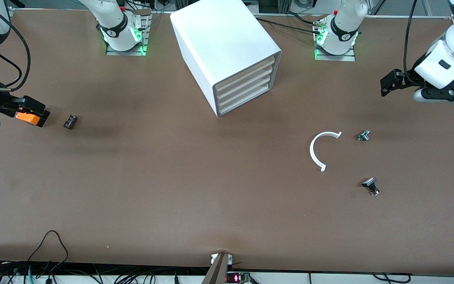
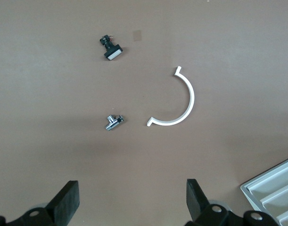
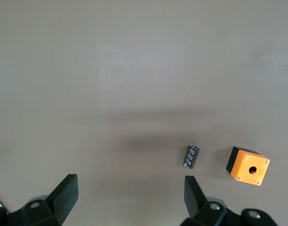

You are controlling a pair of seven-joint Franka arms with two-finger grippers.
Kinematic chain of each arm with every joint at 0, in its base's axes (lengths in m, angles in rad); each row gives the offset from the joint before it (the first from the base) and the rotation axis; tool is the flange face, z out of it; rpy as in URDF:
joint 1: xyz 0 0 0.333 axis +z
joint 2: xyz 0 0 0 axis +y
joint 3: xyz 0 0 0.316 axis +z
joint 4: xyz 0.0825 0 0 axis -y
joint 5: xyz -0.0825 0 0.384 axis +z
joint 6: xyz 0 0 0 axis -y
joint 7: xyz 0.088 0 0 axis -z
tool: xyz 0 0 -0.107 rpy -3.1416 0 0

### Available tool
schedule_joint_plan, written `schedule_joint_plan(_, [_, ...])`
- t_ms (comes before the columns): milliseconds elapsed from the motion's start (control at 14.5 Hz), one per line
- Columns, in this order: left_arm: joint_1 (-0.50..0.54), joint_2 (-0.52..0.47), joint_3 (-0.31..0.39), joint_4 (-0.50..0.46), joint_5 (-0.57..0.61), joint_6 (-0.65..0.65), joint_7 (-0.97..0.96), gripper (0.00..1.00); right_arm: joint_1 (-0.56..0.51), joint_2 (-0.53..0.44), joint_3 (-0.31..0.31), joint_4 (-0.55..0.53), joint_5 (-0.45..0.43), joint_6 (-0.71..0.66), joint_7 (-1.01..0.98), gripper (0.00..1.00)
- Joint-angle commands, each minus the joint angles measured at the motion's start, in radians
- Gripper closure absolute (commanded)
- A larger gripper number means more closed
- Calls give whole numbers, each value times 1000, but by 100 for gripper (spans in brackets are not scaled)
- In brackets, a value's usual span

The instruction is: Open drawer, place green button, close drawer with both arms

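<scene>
Drawer (image 1: 244, 103) position governs the first step. It is the bottommost of four in the white cabinet (image 1: 219, 43), and all four fronts sit flush, so it is shut. The cabinet stands askew on the worktop (image 1: 172, 189). Its front faces obliquely toward the left arm's end and toward the front camera, and the drawer's long axis runs along that slanted face.

The left pincer (image 1: 388, 83) hangs released, jaws wide apart and empty, over the left arm's end of the worktop. The drawer front is turned toward it, so this arm looks better placed for the pull. A pull should follow the slant of the cabinet, not the worktop edge.

There is a tiny metal pipe fitting. It lies on the worktop near the left pincer, well apart from the drawer, just beside a white curved strip (image 1: 321, 150). A black part with a pale cap (image 1: 371, 186) lies nearer to the front camera.

The right pincer (image 1: 30, 107) waits at the right arm's end, released and empty, over an orange cube (image 1: 28, 118). A dark cylinder (image 1: 70, 121) lies beside that cube.
</scene>
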Motion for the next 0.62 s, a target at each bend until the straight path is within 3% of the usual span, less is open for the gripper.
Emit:
schedule_joint_plan(0, [36,28,-10,25,-19,21,3,0,-18,-11,12,5,1,-21,-21,0])
schedule_joint_plan(552, [37,50,-18,74,-5,16,-11,0,-18,-10,8,3,1,-58,-6,0])
